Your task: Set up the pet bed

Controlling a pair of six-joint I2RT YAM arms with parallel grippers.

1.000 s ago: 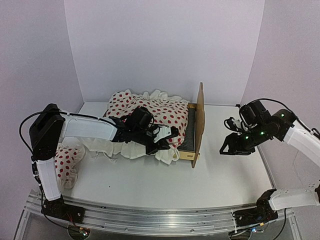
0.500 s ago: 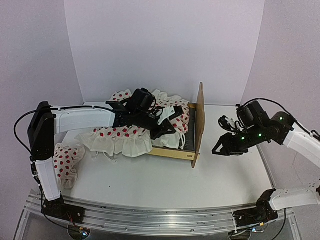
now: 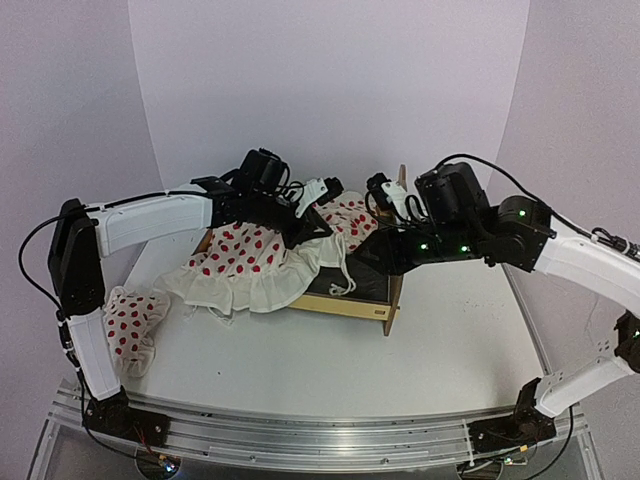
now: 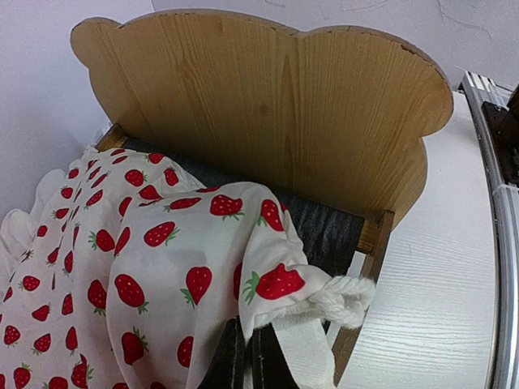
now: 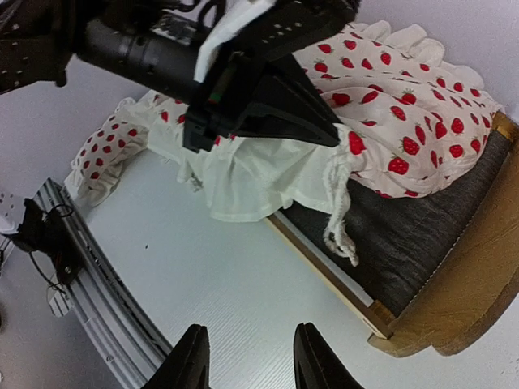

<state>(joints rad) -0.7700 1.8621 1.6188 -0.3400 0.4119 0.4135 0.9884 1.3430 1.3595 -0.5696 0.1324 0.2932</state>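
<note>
The pet bed (image 3: 345, 304) is a light plywood frame with a scalloped headboard (image 4: 276, 105) and a dark grey mattress (image 5: 405, 251). It stands mid-table, with its headboard to the right. A cream ruffled cloth with red strawberries (image 3: 250, 262) covers most of the mattress and spills over the near rail. My left gripper (image 3: 318, 198) is shut on a corner of the cloth (image 4: 268, 284) and holds it raised above the mattress near the headboard. A white cord (image 5: 336, 219) dangles from that corner. My right gripper (image 5: 253, 361) hangs open above the bed's near rail, gripping nothing.
A small red-dotted pillow (image 3: 130, 322) lies at the table's left edge beside the left arm's base. Bare white table (image 3: 300, 365) stretches in front of the bed. A metal rail (image 3: 300, 440) runs along the near edge. White walls close the back and sides.
My left gripper has carried the cloth corner up and toward the back wall. My right arm has swung left over the headboard, its fingers narrowing.
</note>
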